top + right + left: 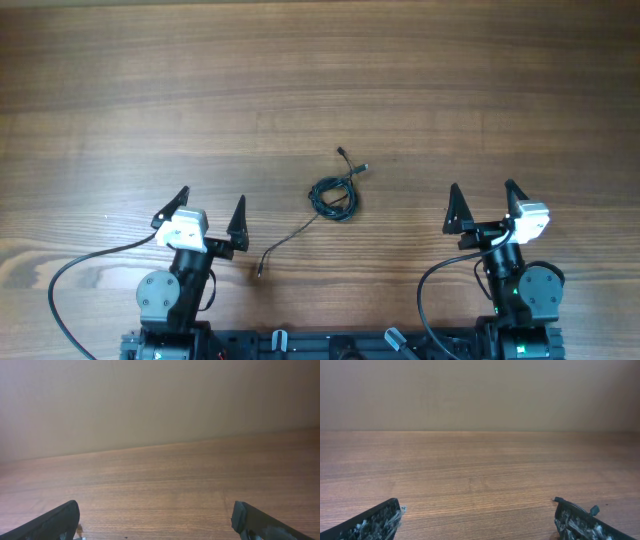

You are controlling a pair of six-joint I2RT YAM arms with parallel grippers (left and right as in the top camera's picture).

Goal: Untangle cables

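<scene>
The left gripper [211,200] and right gripper [482,190] are hovering with black fingers [238,220] spread wide, grasping nothing. Beyond, between them, thin black coiled cables [333,197] are lying on the brown wooden worktop [400,60]; untangling seemingly isn't starting yet, and reaching inward for a loose end looks next

thin black cables [333,196], small tangled coil, tails trailing, mid-table

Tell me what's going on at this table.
Two robot arms sit at the near edge of a wooden table, tasked with untangling cables. Both the left end effector and the right end effector are open and empty. The cables lie between them in a small coil, one loose tail trailing toward the left end effector. Neither arm touches them yet.
</scene>
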